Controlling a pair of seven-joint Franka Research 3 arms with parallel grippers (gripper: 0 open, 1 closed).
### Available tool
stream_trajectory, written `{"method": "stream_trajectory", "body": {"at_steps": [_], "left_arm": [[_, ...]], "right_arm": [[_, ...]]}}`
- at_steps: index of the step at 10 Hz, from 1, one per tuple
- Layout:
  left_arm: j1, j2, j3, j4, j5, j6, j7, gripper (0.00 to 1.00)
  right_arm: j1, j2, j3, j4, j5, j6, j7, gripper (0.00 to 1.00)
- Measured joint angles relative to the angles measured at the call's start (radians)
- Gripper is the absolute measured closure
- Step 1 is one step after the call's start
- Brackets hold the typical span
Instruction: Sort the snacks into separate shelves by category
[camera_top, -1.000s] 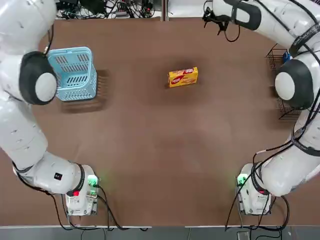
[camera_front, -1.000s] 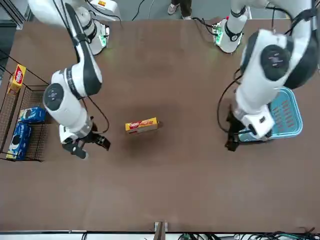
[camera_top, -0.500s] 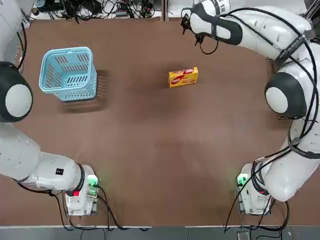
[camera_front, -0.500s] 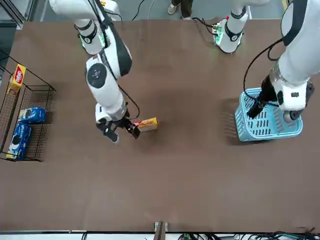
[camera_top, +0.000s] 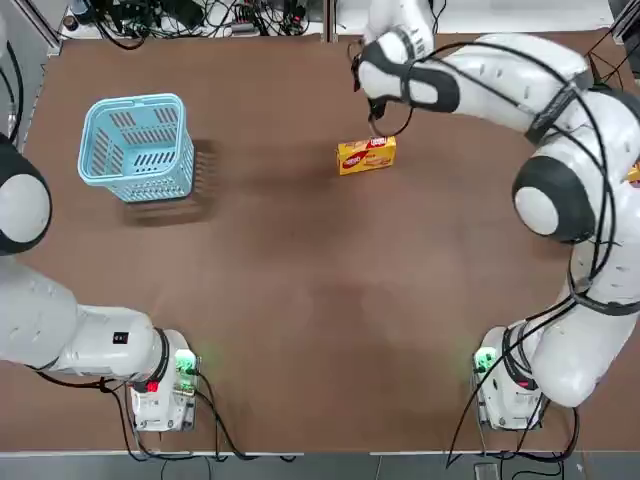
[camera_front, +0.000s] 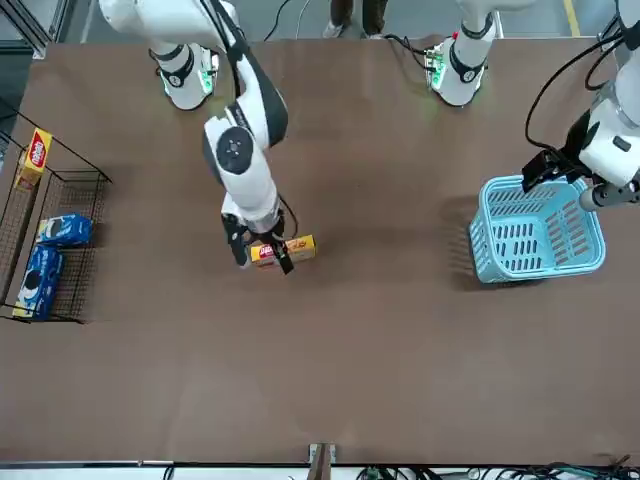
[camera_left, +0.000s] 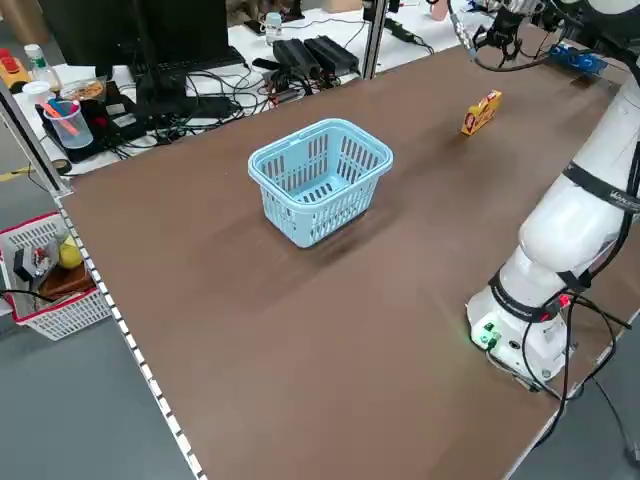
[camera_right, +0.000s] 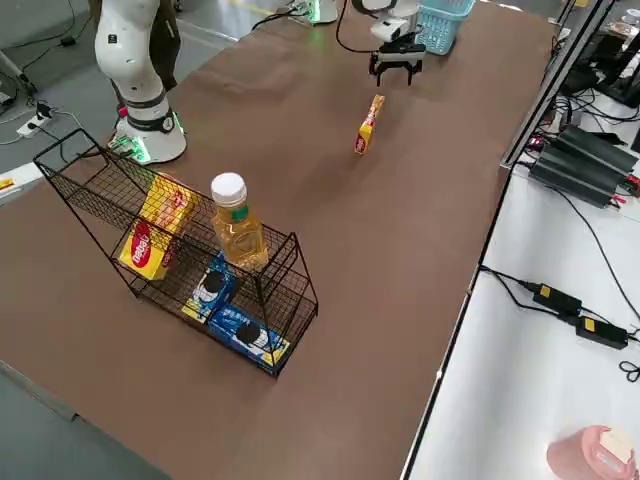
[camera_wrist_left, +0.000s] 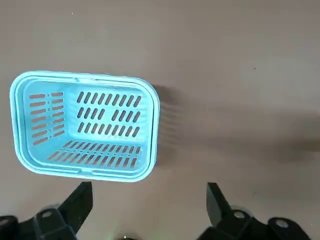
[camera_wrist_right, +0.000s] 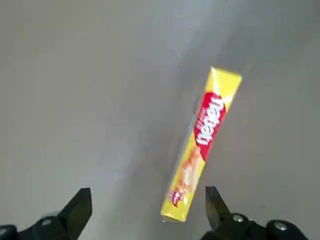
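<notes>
With blue packets (camera_right: 238, 320) and one yellow packet (camera_right: 152, 238) already in the rack (camera_right: 290, 262), the last yellow box (camera_wrist_right: 201, 145) stands on edge just ahead of the right gripper's (camera_wrist_right: 145, 210) spread fingers, ungrasped; the left gripper (camera_wrist_left: 147, 210) hangs spread beside the basket (camera_wrist_left: 150, 100).

A brown counter (camera_top: 300, 300) carries everything. A yellow packet (camera_top: 366, 155) stands on edge just past centre, toward one o'clock. A light-blue basket (camera_top: 138, 146) sits at ten o'clock. A black wire rack (camera_right: 180, 255) stands at three o'clock, at the counter's edge. Both arm bases are mounted along six o'clock.
</notes>
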Motion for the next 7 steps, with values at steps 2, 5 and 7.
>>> {"method": "stream_trajectory", "body": {"at_steps": [2, 5, 7], "left_arm": [[0.015, 0.000, 0.000, 0.022, 0.000, 0.000, 0.051, 0.00], [0.023, 0.001, 0.000, 0.030, 0.002, 0.000, 0.065, 0.00], [0.023, 0.003, -0.002, 0.032, 0.006, 0.000, 0.066, 0.00]], "right_arm": [[0.047, 0.046, 0.000, 0.000, -0.012, 0.006, 0.115, 0.00], [0.056, 0.070, -0.008, 0.005, -0.014, 0.008, 0.184, 0.00], [0.056, 0.099, -0.012, 0.020, -0.028, 0.010, 0.199, 0.00]]}}
